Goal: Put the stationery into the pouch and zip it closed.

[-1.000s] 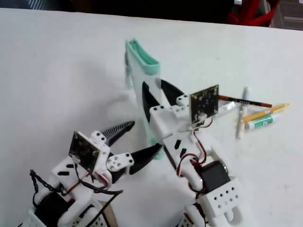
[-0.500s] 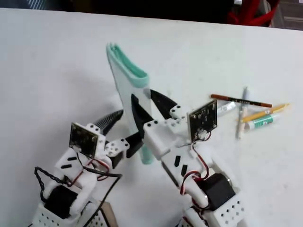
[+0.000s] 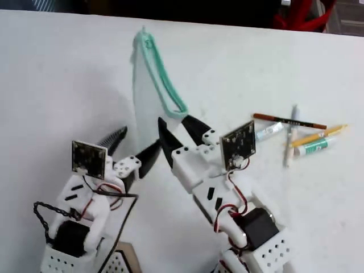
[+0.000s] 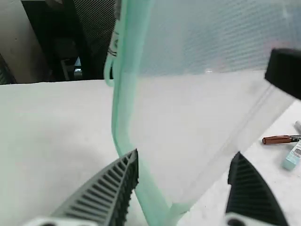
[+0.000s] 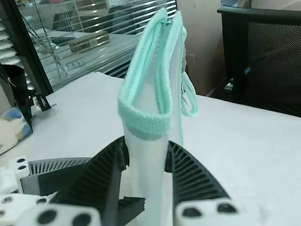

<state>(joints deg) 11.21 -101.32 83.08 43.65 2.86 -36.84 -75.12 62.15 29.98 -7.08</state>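
I see a white table with the mint-trimmed mesh pouch standing upright near its middle, zip edge on top. My right gripper is clamped on the pouch's lower end, one finger on each face. My left gripper is spread wide, the pouch's lower corner between its fingers without contact. The stationery lies loose on the table, well to the right of the pouch.

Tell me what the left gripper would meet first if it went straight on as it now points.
Most likely the pouch, standing directly ahead of the left gripper, between its open fingers.
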